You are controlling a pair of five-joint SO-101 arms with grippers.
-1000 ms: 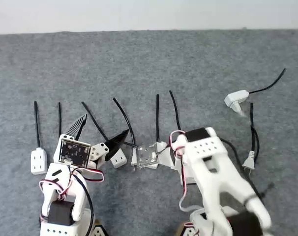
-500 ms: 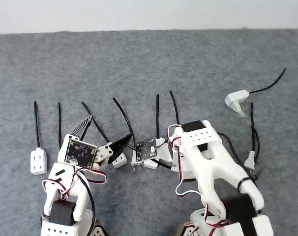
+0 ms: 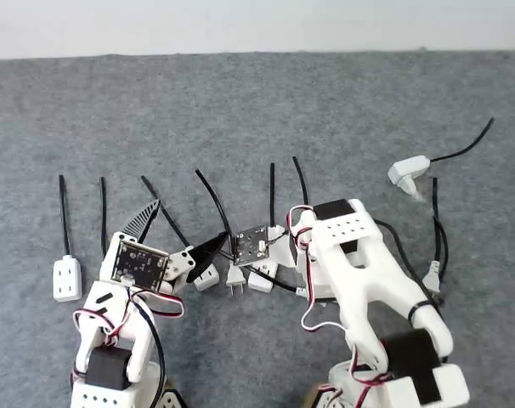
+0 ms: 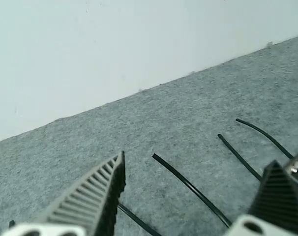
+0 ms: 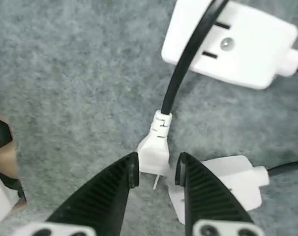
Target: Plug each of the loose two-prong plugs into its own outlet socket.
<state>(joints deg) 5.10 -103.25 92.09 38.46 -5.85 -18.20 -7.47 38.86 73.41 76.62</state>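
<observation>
Two arms at the table, so the count first. Four white outlets show from above. The far-left outlet [image 3: 66, 279] sits on its own, and the near outlet [image 3: 205, 277] lies just beside the dark finger of the left gripper [image 3: 177, 231]. Then comes the middle outlet [image 3: 263, 281], and the tipped outlet [image 3: 408, 172] is well apart, up by the right edge.

Three loose plugs! The middle plug [image 3: 234, 278] lies between the near and middle outlets, prongs toward the arms' bases. The second plug [image 3: 430, 277] is out beyond the right arm. Black cords [image 3: 213, 204] next: six stand in a row ahead of the arms, and two more run by the right edge.

Over to the right gripper [image 5: 157, 164]. Its fingers are apart, one on either side of the third plug's white body. One is right against the body, the other has a sliver of gap, so the plug is not clamped. It lies on the mat, and its cord runs away across a slotted outlet [image 5: 247, 42]; which of the four that is, I cannot tell.

The left gripper is spread wide, with cords showing between its two ribbed fingers.

The surface is a grey, felt-like mat [image 3: 240, 110] with a plain white wall [image 3: 240, 25] along its far edge.
</observation>
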